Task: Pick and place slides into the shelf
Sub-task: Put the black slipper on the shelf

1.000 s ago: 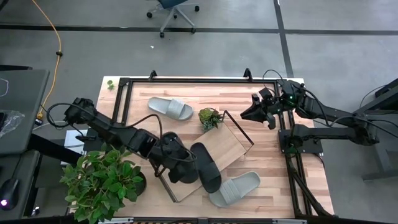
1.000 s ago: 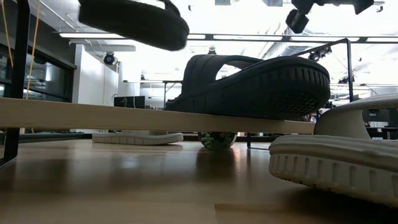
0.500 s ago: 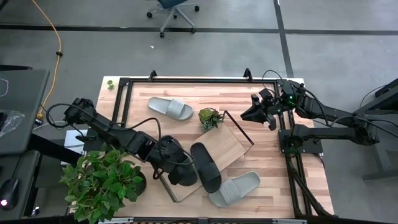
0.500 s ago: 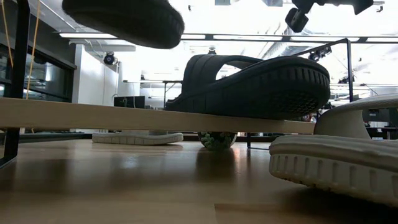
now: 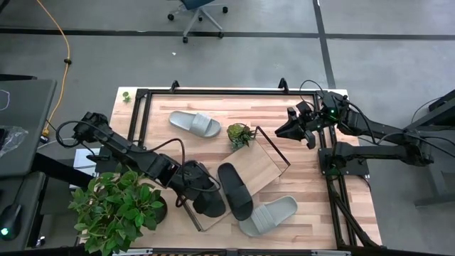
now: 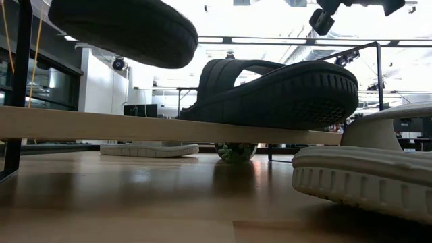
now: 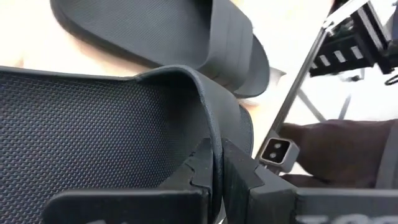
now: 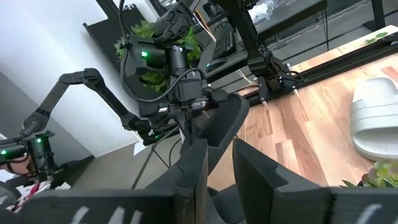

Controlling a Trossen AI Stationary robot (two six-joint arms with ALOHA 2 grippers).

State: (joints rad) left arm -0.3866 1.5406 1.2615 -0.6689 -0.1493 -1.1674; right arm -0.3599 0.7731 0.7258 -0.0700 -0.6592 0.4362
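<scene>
My left gripper (image 5: 193, 185) is shut on a black slide (image 5: 207, 199) and holds it just above the near-left end of the shelf's wood plank (image 5: 261, 167). From table height its sole (image 6: 121, 30) shows clear of the plank (image 6: 135, 126). A second black slide (image 5: 234, 190) lies on the plank on its sole. One grey slide (image 5: 269, 215) lies on the table at the shelf's near end, another (image 5: 194, 124) at the far left. My right gripper (image 5: 290, 131) hangs open and empty over the table's right side. My left gripper pinches a thin raised edge of the black slide (image 7: 211, 134) between its two fingers, beside the textured inner face (image 7: 93, 137). Strap or side rim, I cannot tell. The fingers slant down from the table's left. The slide is lifted clear, its sole tilted.
A small potted plant (image 5: 239, 135) stands by the shelf's far side. A large leafy plant (image 5: 117, 206) fills the near-left corner under my left arm. Black rails (image 5: 213, 92) frame the tabletop. Bare wood lies far of the shelf, between the grey slide and my right gripper.
My left gripper has sunk a little toward the shelf plank and rolled about its own line. The held black slide has come lower with it, and its sole now tips more. My right arm has kept still.
</scene>
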